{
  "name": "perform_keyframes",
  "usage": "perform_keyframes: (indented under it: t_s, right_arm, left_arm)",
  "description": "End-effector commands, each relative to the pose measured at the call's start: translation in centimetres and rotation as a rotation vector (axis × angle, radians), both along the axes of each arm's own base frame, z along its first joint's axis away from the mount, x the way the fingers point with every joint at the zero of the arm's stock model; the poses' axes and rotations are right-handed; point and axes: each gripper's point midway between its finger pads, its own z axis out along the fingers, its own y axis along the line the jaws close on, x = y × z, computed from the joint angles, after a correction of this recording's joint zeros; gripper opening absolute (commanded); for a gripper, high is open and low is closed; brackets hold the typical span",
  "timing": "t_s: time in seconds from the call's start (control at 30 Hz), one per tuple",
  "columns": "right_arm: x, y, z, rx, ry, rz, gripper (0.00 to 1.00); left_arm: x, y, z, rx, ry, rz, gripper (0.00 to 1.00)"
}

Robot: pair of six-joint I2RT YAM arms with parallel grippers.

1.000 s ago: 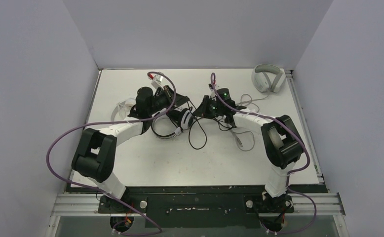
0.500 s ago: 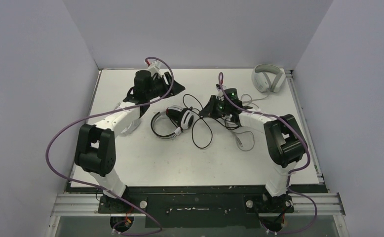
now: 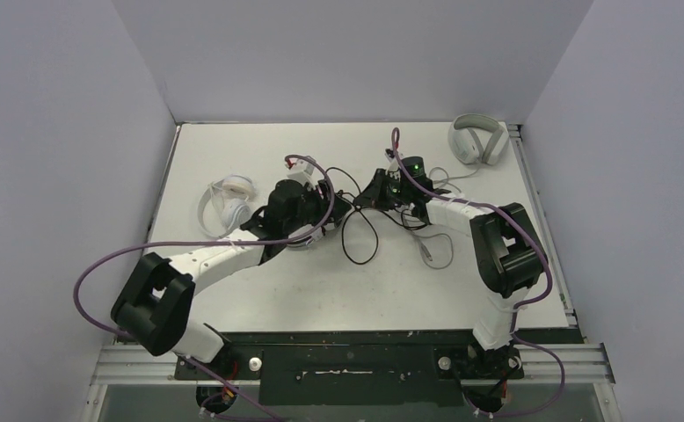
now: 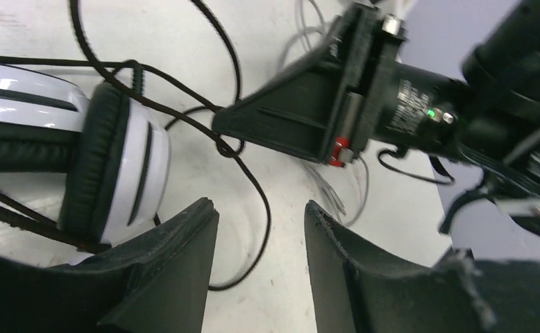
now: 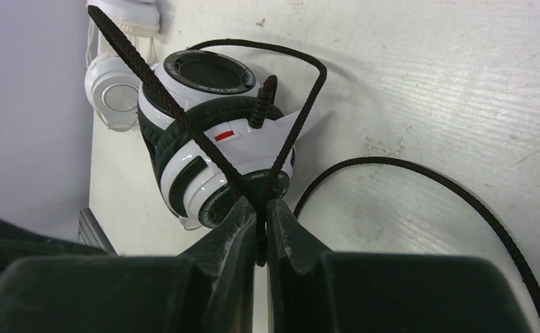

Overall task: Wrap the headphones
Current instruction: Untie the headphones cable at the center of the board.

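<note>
The black-and-white headset (image 4: 107, 166) lies mid-table, mostly hidden under my left arm in the top view. My left gripper (image 4: 262, 215) hovers open just right of its earcup, over a loop of the black cable (image 4: 253, 187), and nothing is between its fingers. My right gripper (image 5: 262, 205) is shut on the black cable, which runs slack from the jaws to the headset (image 5: 212, 139). Seen from above, the right gripper (image 3: 369, 193) faces the left gripper (image 3: 334, 209). The small white headphones (image 3: 224, 200) lie at the left.
A light grey over-ear pair (image 3: 477, 141) sits in the back right corner, its thin grey cable (image 3: 435, 251) trailing toward the middle. Loose black cable loops (image 3: 360, 255) lie between the arms. Walls enclose the table on three sides.
My left gripper opened, swung away to the back left, then came back over the black-and-white headset. The right gripper shifted slightly to the right, still pinching the black cable.
</note>
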Motion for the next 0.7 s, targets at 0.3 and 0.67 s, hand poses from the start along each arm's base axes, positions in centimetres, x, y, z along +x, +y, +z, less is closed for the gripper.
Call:
perform_keyframes:
  t_s: [0.3,0.67]
  right_arm:
    - [1.0,0.2,1.7,0.079,-0.054,-0.006,0.00]
    - [1.2,0.3,1.9,0.092,-0.058,0.001,0.00]
  left_arm:
    - [6.4,-0.9,-2.4,-0.170,0.086,0.446,0.40]
    - [7.9,-1.7,-2.8,-0.187,0.153,0.591,0.38]
